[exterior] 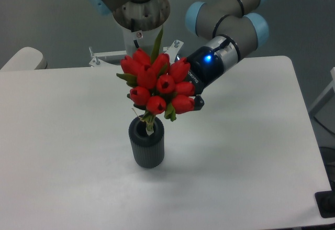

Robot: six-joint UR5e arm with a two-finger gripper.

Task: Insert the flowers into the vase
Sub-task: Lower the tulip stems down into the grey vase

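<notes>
The flowers, a tight bunch of red tulip buds with green leaves, hang tilted just above the vase. Their stem ends reach down into the round mouth of the vase. The vase is a short dark grey ribbed cylinder standing upright on the white table. My gripper comes in from the upper right and is shut on the flowers from behind. Its fingers are mostly hidden by the buds.
The arm's base column stands at the table's far edge behind the flowers. A pale rounded object sits off the far left corner. A dark item lies at the front right edge.
</notes>
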